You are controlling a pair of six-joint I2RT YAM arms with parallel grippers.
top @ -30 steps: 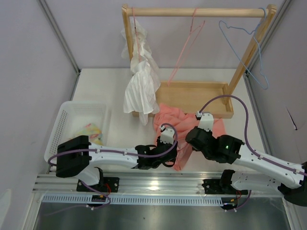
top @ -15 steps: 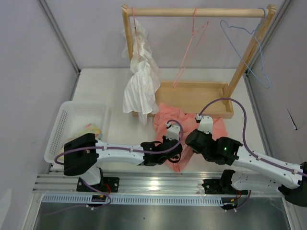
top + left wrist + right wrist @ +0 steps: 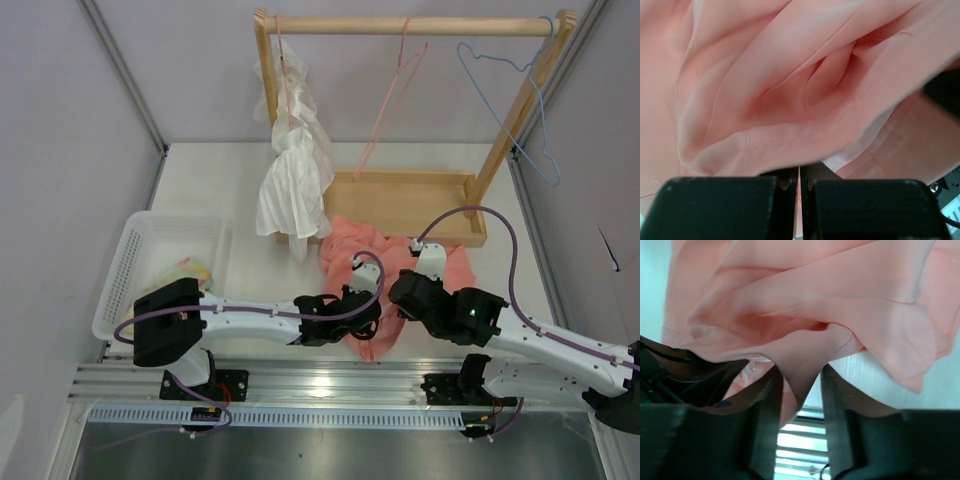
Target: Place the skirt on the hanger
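On the table (image 3: 210, 180), left gripper (image 3: 800, 176) clenched on skirt (image 3: 790, 75), right gripper (image 3: 800, 377) parted around a fold

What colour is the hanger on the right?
Light blue thin wire hanger, best in top external view.

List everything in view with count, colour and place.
salmon-pink pleated skirt: one, pink, heaped on white table, near side
wooden rack: one, tan, table's far side
thin pink wire hanger: one, pink, hung mid-rail
light-blue wire hanger: one, blue, rail's right end
white ruffled garment: one, white, hung at rack's left
white plastic basket: one, white, table's left
yellow-and-blue cloth: one, in basket
left pincer: one, black, shut on skirt
right pincer: one, black, parted around skirt fold
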